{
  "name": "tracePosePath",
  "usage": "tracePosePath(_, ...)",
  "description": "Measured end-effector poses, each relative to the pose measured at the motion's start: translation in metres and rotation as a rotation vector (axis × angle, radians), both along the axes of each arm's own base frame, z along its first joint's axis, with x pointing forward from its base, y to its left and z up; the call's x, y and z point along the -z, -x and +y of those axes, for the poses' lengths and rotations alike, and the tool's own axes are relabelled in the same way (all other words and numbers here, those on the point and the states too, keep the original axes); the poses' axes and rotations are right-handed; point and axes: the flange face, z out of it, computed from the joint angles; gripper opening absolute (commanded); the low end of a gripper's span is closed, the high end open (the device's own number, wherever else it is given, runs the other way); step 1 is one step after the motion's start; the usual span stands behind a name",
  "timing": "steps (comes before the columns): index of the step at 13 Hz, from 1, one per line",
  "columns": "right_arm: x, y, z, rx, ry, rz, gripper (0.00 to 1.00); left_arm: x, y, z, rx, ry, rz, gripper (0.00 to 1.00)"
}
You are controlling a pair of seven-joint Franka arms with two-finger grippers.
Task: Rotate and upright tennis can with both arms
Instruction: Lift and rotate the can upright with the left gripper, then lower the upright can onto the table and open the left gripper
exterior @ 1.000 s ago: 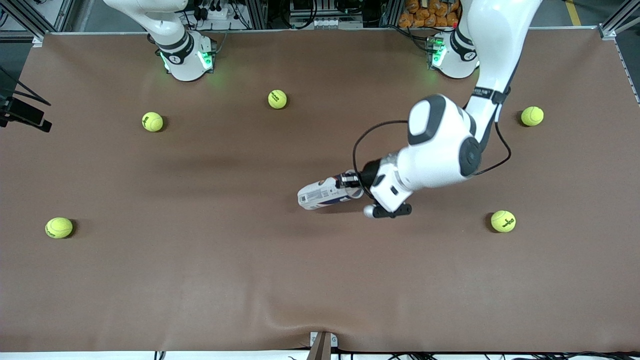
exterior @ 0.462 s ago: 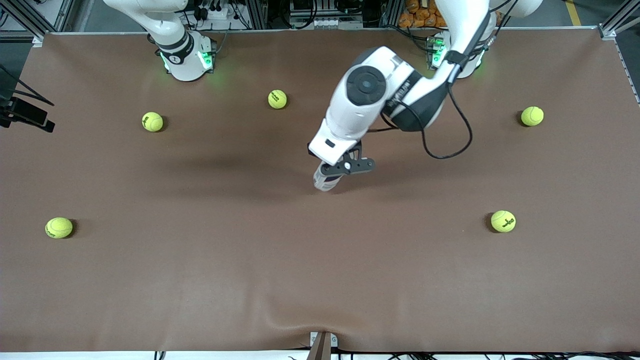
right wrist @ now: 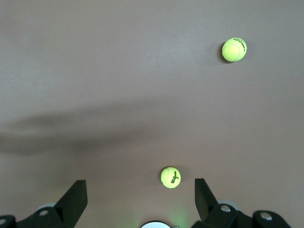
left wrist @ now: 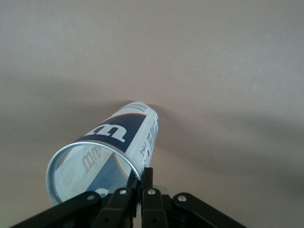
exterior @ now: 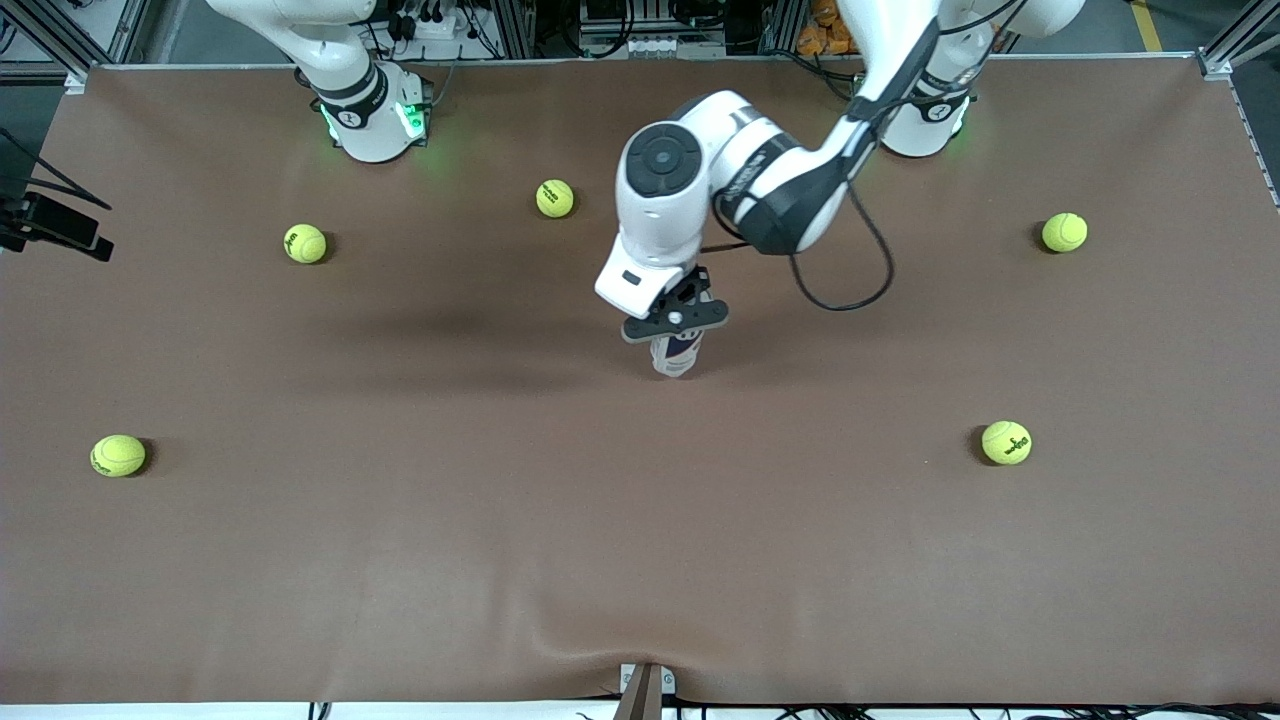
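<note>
The tennis can, with its white, navy and red label, stands close to upright in the middle of the table, its lower end down at the brown mat. My left gripper is above it, shut on the can's silver rim. In the left wrist view the can shows its open top, and my left gripper pinches the rim wall between its two fingers. My right gripper is open and empty, held high over the mat near its arm's base. It is at the left edge of the front view.
Several yellow-green tennis balls lie about the mat: one near the right arm's base, one beside it, one nearer the camera, and two toward the left arm's end. The right wrist view shows two balls.
The left arm has swung round and turned the can from lying on its side to near upright. It has carried the can a little toward the bases.
</note>
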Motion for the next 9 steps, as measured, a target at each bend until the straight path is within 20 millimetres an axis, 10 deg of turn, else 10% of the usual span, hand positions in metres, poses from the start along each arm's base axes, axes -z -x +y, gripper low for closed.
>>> tracePosePath(9, 0.0001, 0.0001, -0.0001, 0.0, 0.0, 0.001, 1.0, 0.0073, -0.005, -0.0029, -0.014, 0.004, -0.005, 0.0)
